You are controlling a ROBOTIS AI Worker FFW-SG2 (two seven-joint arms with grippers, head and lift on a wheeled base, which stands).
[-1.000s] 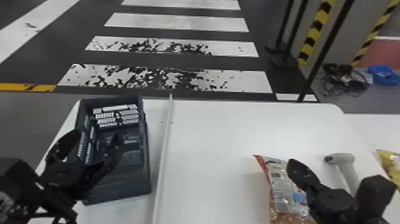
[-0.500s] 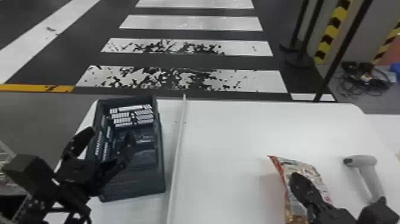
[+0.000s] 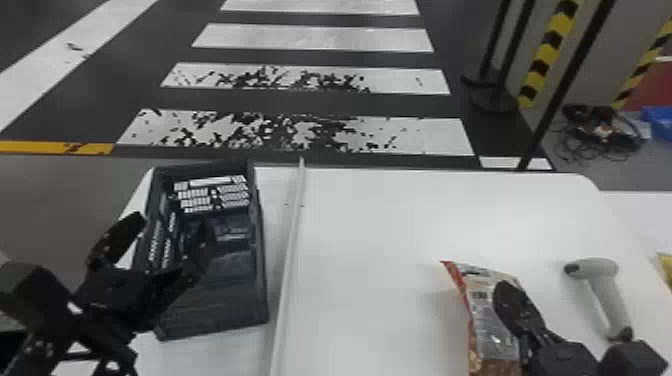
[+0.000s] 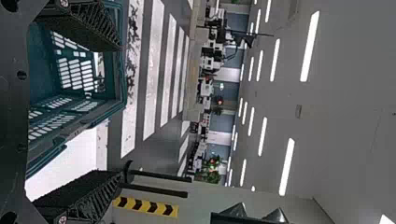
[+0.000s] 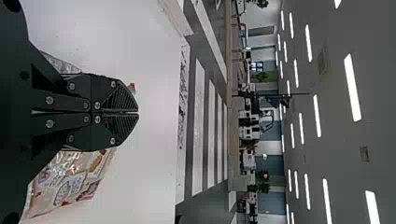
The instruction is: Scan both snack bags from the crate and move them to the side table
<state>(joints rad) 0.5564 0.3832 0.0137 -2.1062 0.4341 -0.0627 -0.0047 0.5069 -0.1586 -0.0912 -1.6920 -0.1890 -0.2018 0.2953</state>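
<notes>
My left gripper (image 3: 167,227) stands open beside and over the left part of the dark crate (image 3: 262,285). The open left gripper (image 4: 122,109) has nothing between its fingers in the left wrist view, with the crate (image 4: 121,88) close by. Above the right side of a snack bag (image 3: 495,330), my right gripper (image 3: 505,290) is held low. In the right wrist view the right gripper (image 5: 137,113) is shut on nothing, partly covering the bag (image 5: 70,177). A grey handheld scanner (image 3: 602,285) lies right of the bag. A yellow item (image 3: 666,265) shows at the right edge.
A thin pale strip (image 3: 290,250) runs front to back along the white table (image 3: 380,250), between crate and bag. Beyond the table's far edge stand black posts (image 3: 565,90), with cables (image 3: 600,132) on the floor behind.
The head view has swung slightly left, so crate, bag and scanner show farther right than at first. Relative to the bag, the right gripper has come slightly lower.
</notes>
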